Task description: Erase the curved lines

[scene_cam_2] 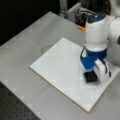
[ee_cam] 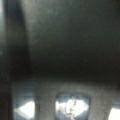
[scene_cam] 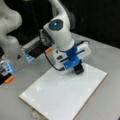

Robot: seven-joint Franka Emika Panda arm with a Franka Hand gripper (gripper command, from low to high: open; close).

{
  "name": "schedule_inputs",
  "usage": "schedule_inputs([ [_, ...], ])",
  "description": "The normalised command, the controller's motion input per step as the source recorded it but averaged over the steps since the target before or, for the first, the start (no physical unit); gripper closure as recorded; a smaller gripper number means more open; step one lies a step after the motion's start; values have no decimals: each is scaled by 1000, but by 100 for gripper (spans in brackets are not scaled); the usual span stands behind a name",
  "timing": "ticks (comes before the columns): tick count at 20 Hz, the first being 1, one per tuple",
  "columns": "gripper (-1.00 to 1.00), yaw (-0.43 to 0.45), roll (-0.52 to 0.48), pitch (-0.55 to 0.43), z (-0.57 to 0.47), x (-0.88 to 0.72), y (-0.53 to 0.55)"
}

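Observation:
A white rectangular board (scene_cam: 62,95) (scene_cam_2: 62,65) lies flat on the grey table in both front views. My gripper (scene_cam: 79,68) (scene_cam_2: 90,75) points straight down over the board's far right part in a front view, shut on a black eraser block (scene_cam: 79,69) (scene_cam_2: 90,76) held just above the board's surface. No curve lines show on the board in either front view; any squiggle is hidden or too faint to make out. The wrist view is almost wholly filled by a dark surface (ee_cam: 65,40) close to the lens.
A second white arm base (scene_cam: 8,27) stands at a front view's left, with blue-lit boxes (scene_cam: 6,68) and an orange tab (scene_cam: 9,79). A grey box (scene_cam_2: 75,12) sits behind the board. The table's edge and a black perforated surface (scene_cam_2: 15,107) lie at a front view's bottom left.

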Motion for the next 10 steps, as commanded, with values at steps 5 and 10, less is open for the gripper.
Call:
schedule_inputs([
  [5, 100, 126, -178, 208, 498, 31, -296],
  [10, 100, 169, -144, 234, 284, 158, -395],
])
